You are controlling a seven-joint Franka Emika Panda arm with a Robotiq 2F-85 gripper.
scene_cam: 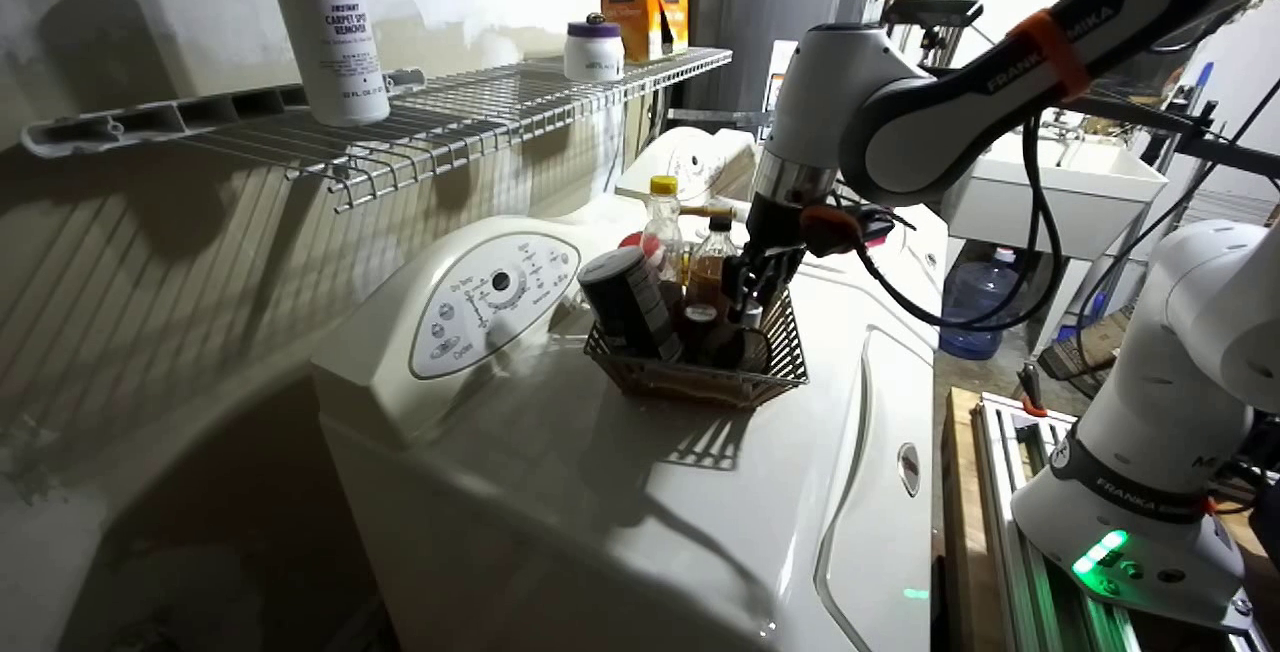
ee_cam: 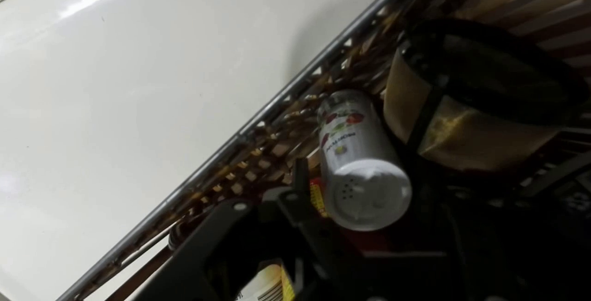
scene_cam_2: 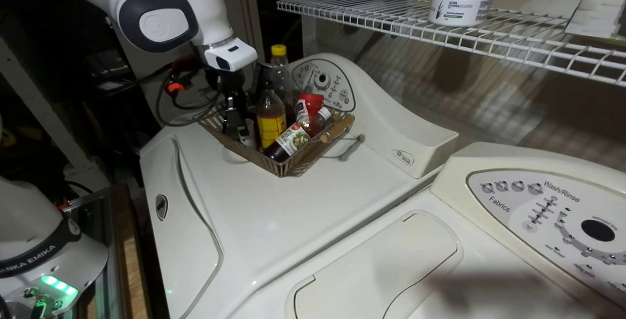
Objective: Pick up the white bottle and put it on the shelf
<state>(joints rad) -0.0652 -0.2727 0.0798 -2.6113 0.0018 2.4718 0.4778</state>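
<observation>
The white bottle (ee_cam: 358, 148) is in the basket (ee_cam: 238, 135), close to the edge, with its top facing up. A tan cup (ee_cam: 480, 139) with a black rim is just beside it. The gripper (scene_cam: 754, 297) is down at the basket. Its fingers (ee_cam: 301, 174) look spread, with the white bottle between them, but one finger is so dark that it is hard to see. The basket sits on the dryer (scene_cam: 600, 492). The shelf (scene_cam: 470, 117) is up higher, by the wall (scene_cam: 150, 232), and holds a big bottle (scene_cam: 335, 42), a jar (scene_cam: 594, 57) and an orange box (scene_cam: 640, 24).
</observation>
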